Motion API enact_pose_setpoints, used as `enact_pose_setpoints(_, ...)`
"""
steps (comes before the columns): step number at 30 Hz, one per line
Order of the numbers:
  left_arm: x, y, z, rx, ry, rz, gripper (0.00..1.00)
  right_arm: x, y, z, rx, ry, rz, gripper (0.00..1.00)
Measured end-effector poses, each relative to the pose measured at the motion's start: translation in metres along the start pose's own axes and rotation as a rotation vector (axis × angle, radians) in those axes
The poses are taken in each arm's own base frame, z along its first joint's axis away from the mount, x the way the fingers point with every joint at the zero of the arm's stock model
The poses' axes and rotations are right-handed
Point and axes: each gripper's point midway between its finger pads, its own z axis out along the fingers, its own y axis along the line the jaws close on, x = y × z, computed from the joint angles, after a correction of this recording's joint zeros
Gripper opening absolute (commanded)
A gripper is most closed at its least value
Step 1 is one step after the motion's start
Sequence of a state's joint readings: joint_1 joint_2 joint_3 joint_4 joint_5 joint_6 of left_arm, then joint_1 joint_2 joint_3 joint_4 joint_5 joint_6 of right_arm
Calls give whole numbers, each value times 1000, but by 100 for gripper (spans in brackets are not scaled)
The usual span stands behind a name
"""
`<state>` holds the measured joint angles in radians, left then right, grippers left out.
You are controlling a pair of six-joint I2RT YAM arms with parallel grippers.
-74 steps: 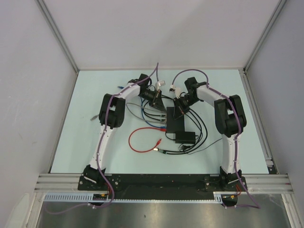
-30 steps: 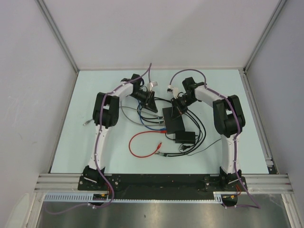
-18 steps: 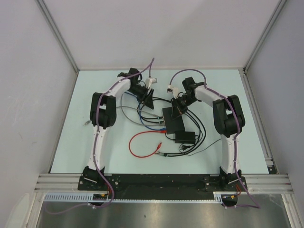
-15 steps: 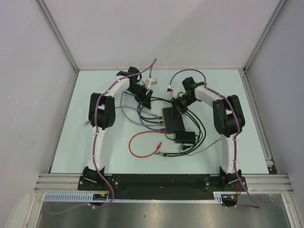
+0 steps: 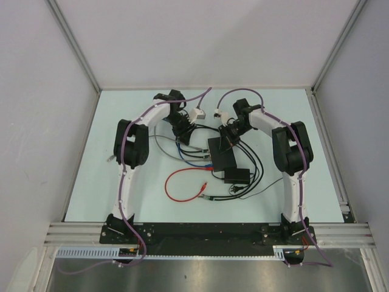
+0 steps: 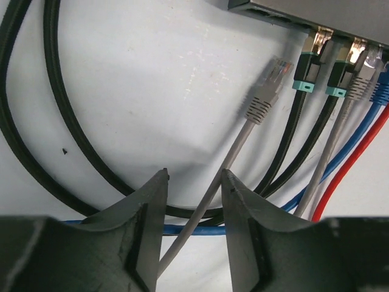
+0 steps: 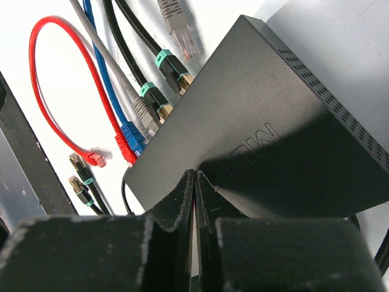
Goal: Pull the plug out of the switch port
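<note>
Nearest the arm bases, a red cable [image 5: 182, 182] loops on the table [image 5: 121, 182], with a small black box [image 5: 237, 176] to its right. Just beyond lies the switch [image 5: 222, 153], flat, its socket edge facing left. The right tool [image 7: 195, 177] is clenched, tips together, pressing down on the switch's top near a corner. It grasps nothing and seems to serve as a hold-down. Along the socket edge the other plugs [image 7: 159, 61], teal-booted, grey, blue and red, sit in their sockets.

The grey plug [image 6: 267, 91] is out. It lies on the table just beside the switch, its clear tip pointing toward the sockets but apart from them. Its grey cable [image 6: 222, 170] runs back between the fingers of the left tool [image 6: 193, 176], which is released. The jaws stand wider than the cable, which at most brushes one finger [image 6: 234, 201].

Compared with moments ago, the left arm has drawn back from the switch toward the far left of the table, and its tool has let go. The switch has barely shifted under the right tool. I judge the pull done: the plug is free, and what remains is to lift both tools clear. The one risk I see is the loose cable snagging on a finger on the way out.
</note>
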<state>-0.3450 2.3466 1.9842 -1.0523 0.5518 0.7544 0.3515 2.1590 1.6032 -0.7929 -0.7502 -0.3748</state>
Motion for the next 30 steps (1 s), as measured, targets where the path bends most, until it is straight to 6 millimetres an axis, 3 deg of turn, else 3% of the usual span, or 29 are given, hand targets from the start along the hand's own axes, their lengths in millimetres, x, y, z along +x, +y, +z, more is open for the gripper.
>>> enact_pose_setpoints(19,17,-19,1,95,54,11,52,0,0,0,0,0,1,8)
enact_pose_setpoints(25,16,-17,-2,98,54,10,35,0,0,0,0,1,3,7)
enact_pose_setpoints(30,14,-14,-2,93,48,10,2,0,0,0,0,1,7,8)
